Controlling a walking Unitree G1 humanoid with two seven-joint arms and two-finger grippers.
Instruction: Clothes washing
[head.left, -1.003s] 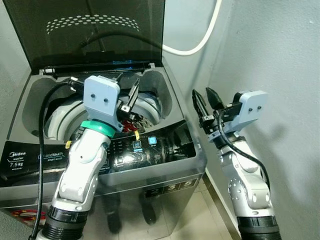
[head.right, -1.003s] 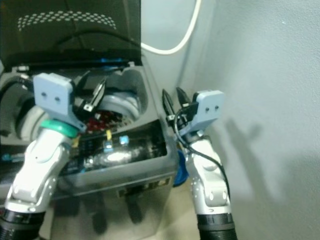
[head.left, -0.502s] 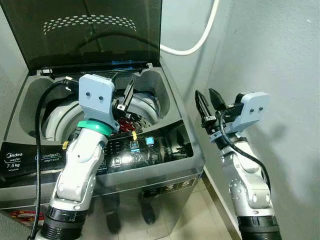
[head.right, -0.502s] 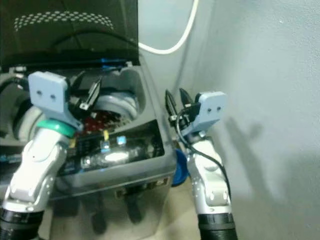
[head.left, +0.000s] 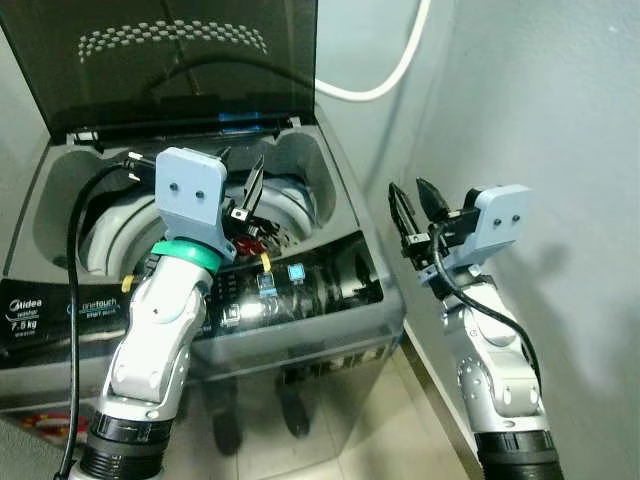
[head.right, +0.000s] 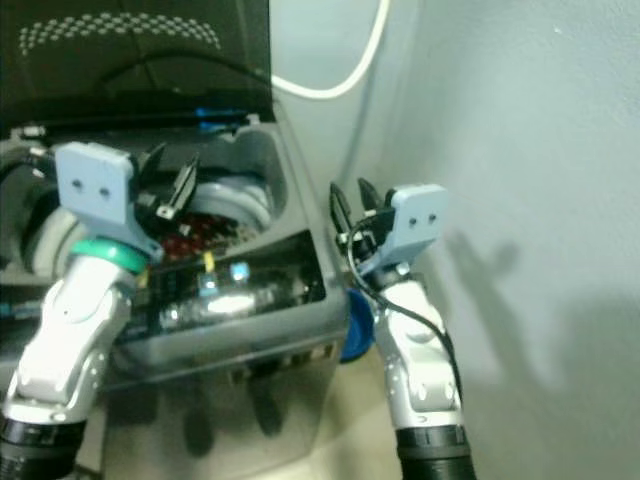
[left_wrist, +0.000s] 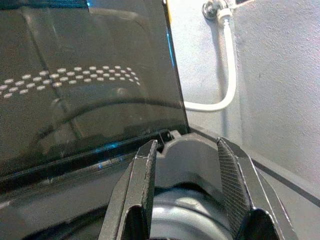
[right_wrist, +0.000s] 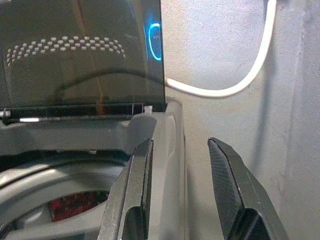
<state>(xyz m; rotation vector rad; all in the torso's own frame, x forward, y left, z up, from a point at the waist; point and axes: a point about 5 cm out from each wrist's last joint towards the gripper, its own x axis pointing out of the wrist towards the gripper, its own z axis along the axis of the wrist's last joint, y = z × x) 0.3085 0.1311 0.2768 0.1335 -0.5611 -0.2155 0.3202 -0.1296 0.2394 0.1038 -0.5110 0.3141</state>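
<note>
Both pincers, left (head.left: 243, 178) and right (head.left: 417, 203), are hovering open and empty; the raised lid (head.left: 170, 60) just beyond risks being knocked shut over the red clothes (head.left: 250, 240) below.

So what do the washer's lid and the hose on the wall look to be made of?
The lid looks like dark tinted glass or glossy plastic: smooth, reflective, with a printed white dot pattern. The hose looks like white flexible plastic or rubber, matte, bending in a curve.

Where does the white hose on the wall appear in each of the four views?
Left eye: white hose, top centre, beside the lid.
Right eye: top centre.
Left wrist: upper right, hanging from a wall fitting.
Right wrist: upper right, curving.
Shared landmark: dark tinted washing machine lid, open.
</note>
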